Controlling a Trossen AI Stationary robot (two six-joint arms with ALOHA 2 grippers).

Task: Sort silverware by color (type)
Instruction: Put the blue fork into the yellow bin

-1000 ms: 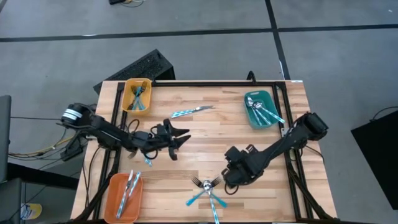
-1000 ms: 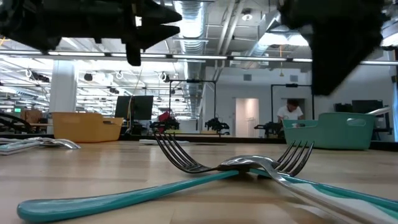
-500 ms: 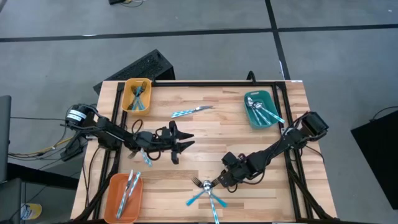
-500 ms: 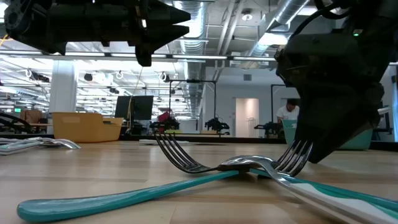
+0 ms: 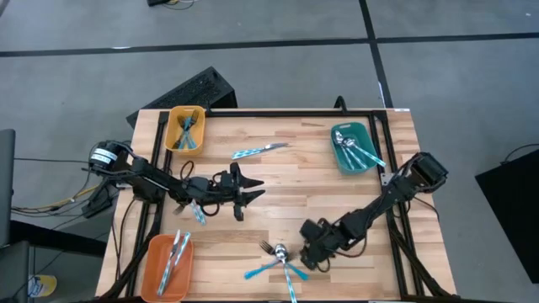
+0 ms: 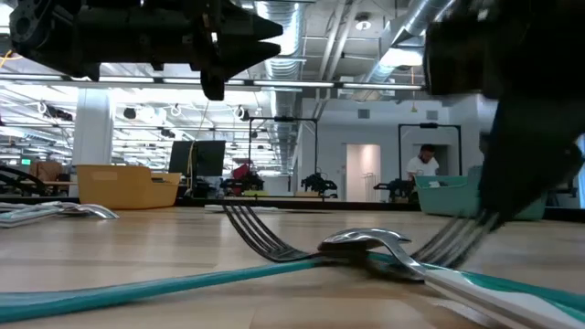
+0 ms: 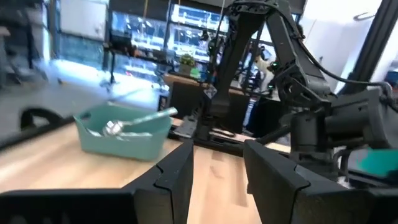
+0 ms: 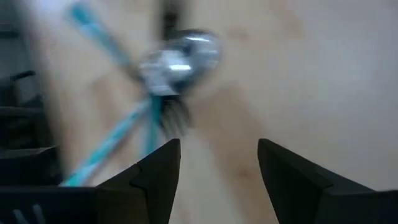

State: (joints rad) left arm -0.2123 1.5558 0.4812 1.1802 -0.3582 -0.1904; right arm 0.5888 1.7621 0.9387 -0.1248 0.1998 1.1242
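The right end effector point(image 5: 305, 255) sits low over the near part of the wooden counter point(image 5: 286, 194), its two dark fingers point(image 8: 155, 171) spread apart with nothing between them. Just ahead of it lies a small heap of silverware point(image 5: 280, 259): crossed forks and a spoon with shiny heads and light-blue handles, the fork tines almost at its fingertips. In the low view the same heap point(image 6: 366, 251) fills the foreground.

The left end effector point(image 5: 251, 192) hovers above the counter's middle, well apart from that heap, fingers point(image 7: 174, 174) parted and empty. A knife point(image 5: 259, 151) lies alone beyond it. Behind it a yellow tray point(image 5: 185, 128) holds forks, to its near side an orange tray point(image 5: 168, 266) holds more pieces, and across the counter a teal tray point(image 5: 349, 148) holds spoons.

No readable brand, label or writing shows anywhere.
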